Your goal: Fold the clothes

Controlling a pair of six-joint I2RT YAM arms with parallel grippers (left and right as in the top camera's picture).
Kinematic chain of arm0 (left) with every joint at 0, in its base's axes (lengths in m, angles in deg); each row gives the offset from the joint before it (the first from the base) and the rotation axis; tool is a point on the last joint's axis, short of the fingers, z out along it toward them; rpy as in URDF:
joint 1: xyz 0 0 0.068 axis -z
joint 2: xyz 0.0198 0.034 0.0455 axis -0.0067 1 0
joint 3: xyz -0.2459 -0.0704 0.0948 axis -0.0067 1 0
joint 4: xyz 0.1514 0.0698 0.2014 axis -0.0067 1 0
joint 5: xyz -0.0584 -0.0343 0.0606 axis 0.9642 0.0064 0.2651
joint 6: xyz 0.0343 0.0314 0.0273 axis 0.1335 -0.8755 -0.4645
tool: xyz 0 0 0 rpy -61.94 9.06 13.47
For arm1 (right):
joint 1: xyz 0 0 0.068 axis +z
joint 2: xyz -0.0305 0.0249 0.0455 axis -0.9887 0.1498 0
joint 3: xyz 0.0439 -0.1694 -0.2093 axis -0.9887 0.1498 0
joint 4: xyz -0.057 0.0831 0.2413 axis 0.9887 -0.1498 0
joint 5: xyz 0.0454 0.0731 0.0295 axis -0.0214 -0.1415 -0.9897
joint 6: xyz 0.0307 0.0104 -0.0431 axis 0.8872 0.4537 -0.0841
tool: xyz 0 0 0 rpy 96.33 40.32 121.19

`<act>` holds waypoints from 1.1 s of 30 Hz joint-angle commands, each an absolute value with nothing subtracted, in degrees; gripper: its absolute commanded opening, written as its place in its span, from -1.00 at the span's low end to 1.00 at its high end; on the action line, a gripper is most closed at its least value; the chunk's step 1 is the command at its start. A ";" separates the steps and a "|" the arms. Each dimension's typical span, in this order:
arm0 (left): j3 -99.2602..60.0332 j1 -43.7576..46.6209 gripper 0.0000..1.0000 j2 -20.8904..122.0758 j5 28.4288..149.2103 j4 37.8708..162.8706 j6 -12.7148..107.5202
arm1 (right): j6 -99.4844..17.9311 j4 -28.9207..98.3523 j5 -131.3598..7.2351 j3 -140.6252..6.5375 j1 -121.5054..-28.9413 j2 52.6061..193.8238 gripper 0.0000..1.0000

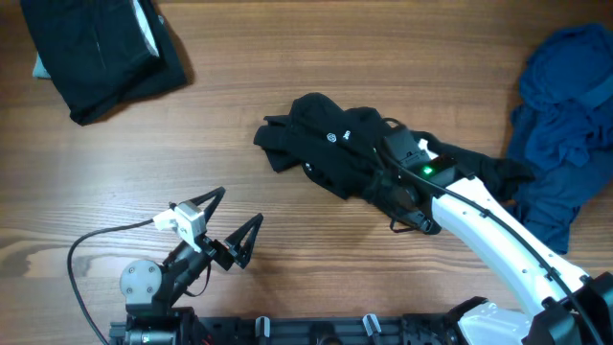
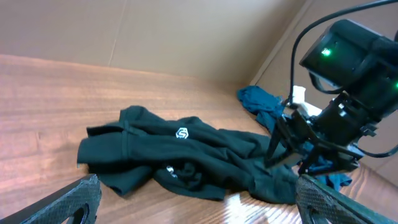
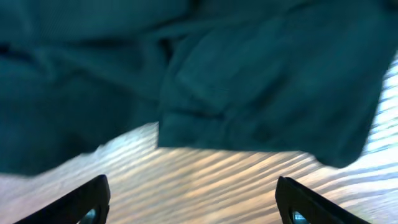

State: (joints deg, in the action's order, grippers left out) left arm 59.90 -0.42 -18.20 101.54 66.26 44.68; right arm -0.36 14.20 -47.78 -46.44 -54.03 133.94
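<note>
The crumpled black fabric shirt [image 1: 326, 153] lies mid wooden surface [image 1: 287, 57]. The right arm [image 1: 498, 230] hangs its jaws apart and empty over the shirt's near right edge, probably to pinch it. The left arm [image 1: 144, 283] sits near left, jaws wide apart.

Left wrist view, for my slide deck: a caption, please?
Open left gripper faces a crumpled black shirt on the table, open right gripper at its edge.

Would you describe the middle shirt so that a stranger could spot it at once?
On the wooden table, look to the centre, between the folded dark garment at the top left and the blue heap at the right. The crumpled black shirt lies there; it alone shows a small white round logo.
</note>
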 commanded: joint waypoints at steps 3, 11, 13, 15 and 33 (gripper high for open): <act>59.95 -0.09 0.99 -17.94 100.12 67.14 44.57 | 2.98 14.12 -39.69 -46.14 -55.24 134.70 0.55; 59.95 -0.09 1.00 -17.94 100.10 67.14 44.55 | 4.03 14.73 -39.41 -46.14 -55.24 141.19 0.56; 59.95 -0.09 1.00 -17.94 100.08 67.12 44.55 | 4.07 15.01 -39.43 -46.14 -55.24 143.25 0.56; 59.95 -0.09 1.00 -17.94 99.68 67.14 44.57 | 4.45 14.77 -38.40 -46.14 -55.24 144.95 0.56; 59.95 -0.09 1.00 -17.94 98.61 67.14 44.57 | 5.25 16.43 -34.27 -46.07 -55.24 145.78 0.56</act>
State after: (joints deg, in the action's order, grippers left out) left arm 59.90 -0.42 -18.20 99.18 67.29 44.68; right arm 4.27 16.24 -37.59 -46.44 -55.08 145.02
